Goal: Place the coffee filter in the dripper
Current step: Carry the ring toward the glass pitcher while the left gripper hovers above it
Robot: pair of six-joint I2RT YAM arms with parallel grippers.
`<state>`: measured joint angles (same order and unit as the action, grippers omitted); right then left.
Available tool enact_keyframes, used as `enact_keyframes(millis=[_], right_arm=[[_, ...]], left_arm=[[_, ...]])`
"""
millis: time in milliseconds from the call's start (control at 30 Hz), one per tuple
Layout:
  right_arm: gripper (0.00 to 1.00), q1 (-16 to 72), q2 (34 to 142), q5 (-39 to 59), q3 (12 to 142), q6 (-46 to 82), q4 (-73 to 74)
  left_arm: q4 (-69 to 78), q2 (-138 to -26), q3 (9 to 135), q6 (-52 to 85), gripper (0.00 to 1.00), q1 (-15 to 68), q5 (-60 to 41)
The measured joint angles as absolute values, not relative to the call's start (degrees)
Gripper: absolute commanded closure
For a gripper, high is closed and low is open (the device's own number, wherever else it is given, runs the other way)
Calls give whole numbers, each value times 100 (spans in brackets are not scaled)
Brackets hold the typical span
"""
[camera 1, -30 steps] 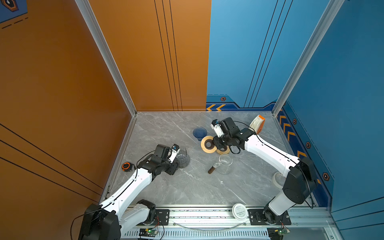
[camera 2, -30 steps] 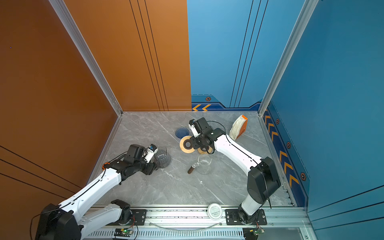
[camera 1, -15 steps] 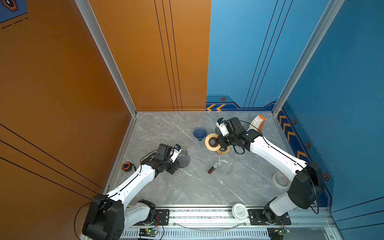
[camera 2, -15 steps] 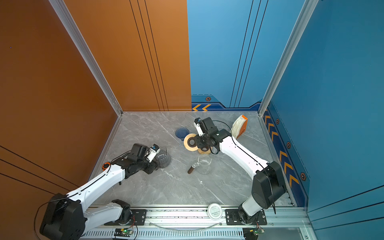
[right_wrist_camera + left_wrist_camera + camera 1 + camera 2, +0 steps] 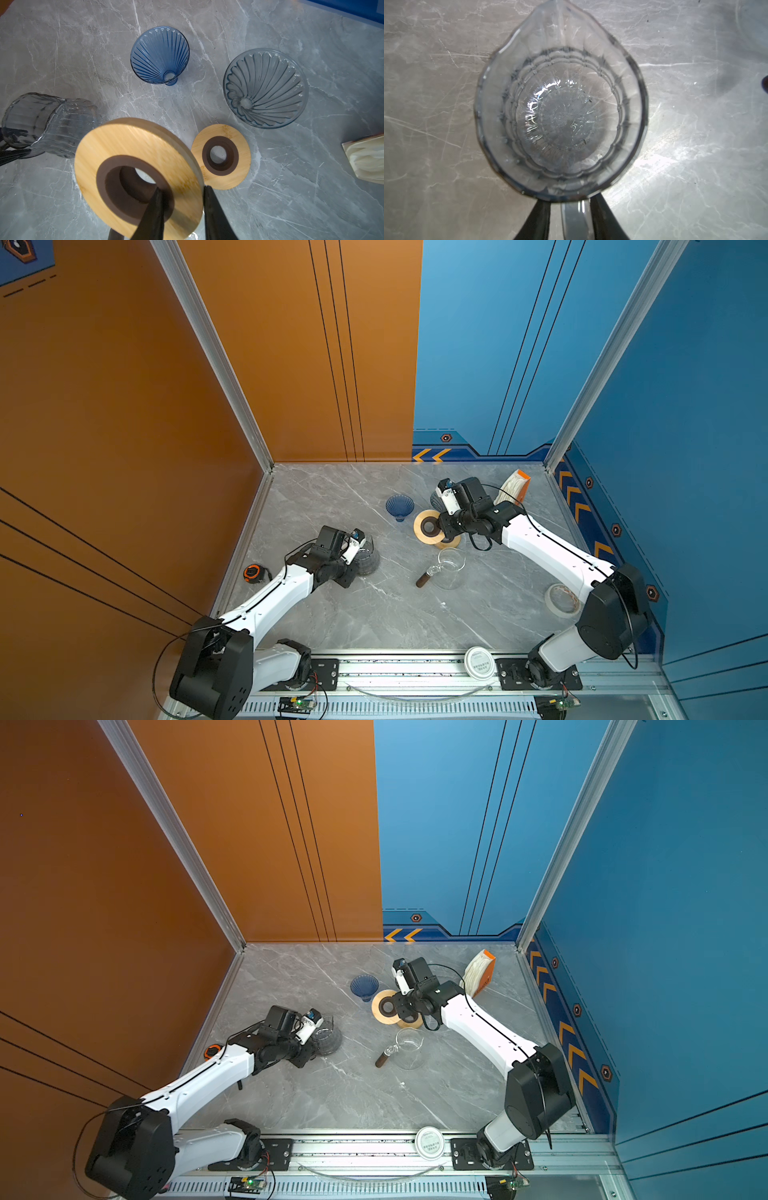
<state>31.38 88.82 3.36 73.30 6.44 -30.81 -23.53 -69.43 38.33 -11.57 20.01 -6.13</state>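
Note:
The coffee filters [image 5: 515, 489] [image 5: 367, 160] are a white paper stack in an orange box at the back right. A blue ribbed dripper [image 5: 400, 506] [image 5: 160, 56] stands on the table, with a clear grey dripper [image 5: 266, 89] beside it. My right gripper [image 5: 182, 188] [image 5: 446, 526] is shut on a large wooden ring [image 5: 108, 145] [image 5: 417, 531], one finger through its hole and the other outside the rim. My left gripper [image 5: 570, 201] [image 5: 351, 572] straddles the handle of a grey glass pitcher [image 5: 560, 116] [image 5: 368, 562]. A narrow gap shows on one side of the handle.
A smaller wooden ring [image 5: 243, 149] lies flat by the held one. A clear glass server with a brown handle [image 5: 451, 572] stands mid-table. A tape roll [image 5: 561, 599] lies at the right, a tape measure [image 5: 252, 573] at the left wall, a white lid [image 5: 479, 662] on the front rail.
My left jaws have narrowed around the pitcher handle. My right gripper has carried the large wooden ring a little to the right.

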Motion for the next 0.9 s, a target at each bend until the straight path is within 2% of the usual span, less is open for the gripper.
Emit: enact_keyframes(millis=[300,567,900], right_arm=[[100,3052,8781,311,7231,644,-3079],[100,3009,8698,311,7157,626,-3079],[100,2956,8685,346,7142,600,-3092]], left_arm=[[-2331,-7196,3959,-1269,82,2001,-698],[-2342,-7271,4036,-1835,83,2108,-1157],[-2241,-8012,4567,-2239,82,2115,-1286]])
